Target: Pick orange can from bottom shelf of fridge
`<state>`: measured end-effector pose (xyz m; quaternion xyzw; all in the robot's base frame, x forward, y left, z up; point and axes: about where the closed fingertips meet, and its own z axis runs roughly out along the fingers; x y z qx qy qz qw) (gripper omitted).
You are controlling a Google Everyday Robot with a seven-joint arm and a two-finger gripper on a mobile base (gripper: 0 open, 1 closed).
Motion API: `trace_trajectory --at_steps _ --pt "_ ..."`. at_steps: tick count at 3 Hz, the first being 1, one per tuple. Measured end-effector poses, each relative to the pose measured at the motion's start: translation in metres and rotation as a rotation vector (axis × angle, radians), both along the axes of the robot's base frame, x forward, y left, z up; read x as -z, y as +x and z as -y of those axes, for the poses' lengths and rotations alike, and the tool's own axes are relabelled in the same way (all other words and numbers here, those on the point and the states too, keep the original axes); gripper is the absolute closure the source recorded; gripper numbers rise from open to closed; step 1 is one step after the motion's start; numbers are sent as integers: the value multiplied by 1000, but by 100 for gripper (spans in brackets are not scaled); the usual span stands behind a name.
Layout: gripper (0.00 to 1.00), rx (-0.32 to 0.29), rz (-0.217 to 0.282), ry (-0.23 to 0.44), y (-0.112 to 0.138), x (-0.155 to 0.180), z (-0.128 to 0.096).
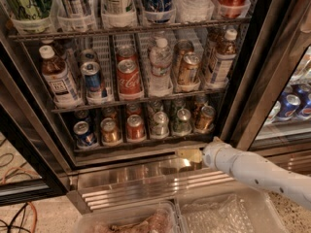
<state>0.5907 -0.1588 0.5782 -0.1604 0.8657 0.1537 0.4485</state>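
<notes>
The fridge (272, 76) stands open with wire racks of drinks. On the bottom shelf (146, 144) a row of short cans stands in clear lanes. The orange can (111, 130), coppery with a silver lid, is second from the left, between a blue can (85, 133) and a redder-orange can (135, 127). My gripper (188, 155), on a white arm coming from the lower right, hovers just below the shelf's front edge, over the ribbed steel base (146, 183). It is well to the right of the orange can and holds nothing.
Two silver-green cans (159, 124) and a brown can (205, 118) fill the shelf's right side. The middle rack holds bottles, a Coca-Cola can (128, 76) and a taller orange-brown can (188, 68). Clear plastic bins (228, 212) sit below. The fridge door frame (29, 149) stands at left.
</notes>
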Motion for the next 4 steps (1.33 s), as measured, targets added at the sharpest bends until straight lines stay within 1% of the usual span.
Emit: trace_trajectory --at_steps 1,2,3,4 --pt "0 40 89 -1 9 -2 -5" --pt "0 58 177 -35 12 -15 -8" --pt "0 83 210 -76 14 -19 -10" --pt "0 85 210 -77 14 -19 -10"
